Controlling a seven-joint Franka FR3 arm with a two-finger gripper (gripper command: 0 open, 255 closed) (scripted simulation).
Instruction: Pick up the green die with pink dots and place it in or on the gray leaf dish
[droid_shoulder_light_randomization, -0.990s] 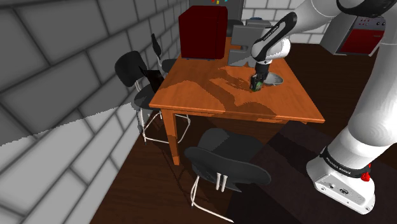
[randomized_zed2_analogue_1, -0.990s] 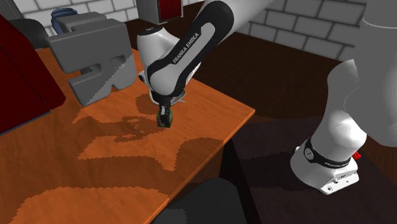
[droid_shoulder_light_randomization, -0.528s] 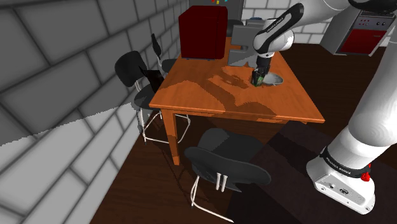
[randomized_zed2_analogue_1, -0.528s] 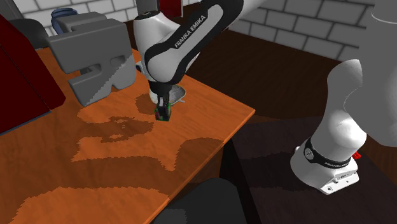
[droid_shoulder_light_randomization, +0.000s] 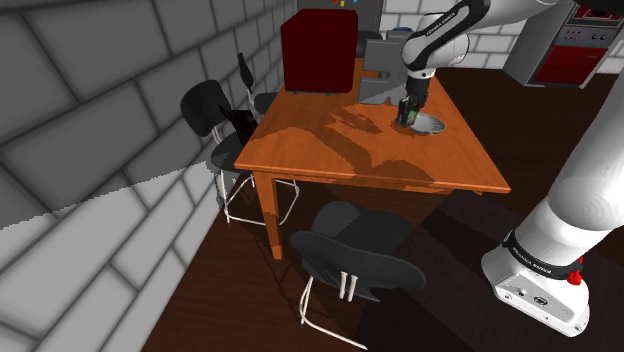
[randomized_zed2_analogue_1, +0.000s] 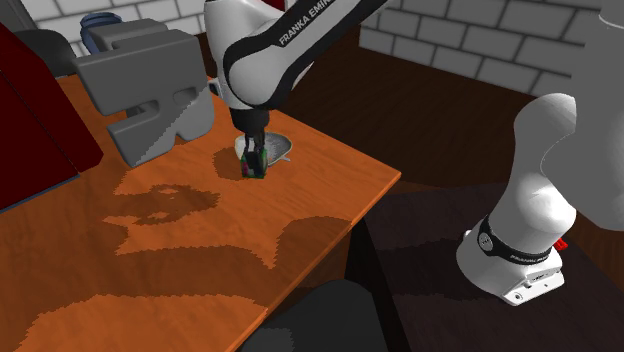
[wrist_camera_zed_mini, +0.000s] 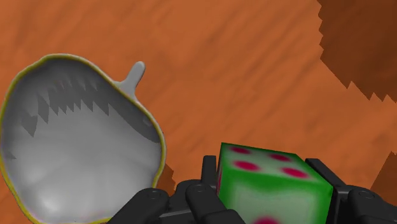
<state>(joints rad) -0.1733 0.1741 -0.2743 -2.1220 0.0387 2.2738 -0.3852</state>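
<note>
The die is green, paler mid-face, with pink-red dots. The dish is grey with a thin yellow rim. The table is orange, the box dark red, the chairs black, and the wall grey brick.

The white arm arches over, wrist pointing downward; its all-black two-finger gripper clasps a green die with pink dots.

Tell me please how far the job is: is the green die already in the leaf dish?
Not yet. Done: the gripper has the green die clasped between its fingers. In hand: the carry; the gray leaf dish lies beside the die, empty, not under it. Left: move over the dish and release.
</note>
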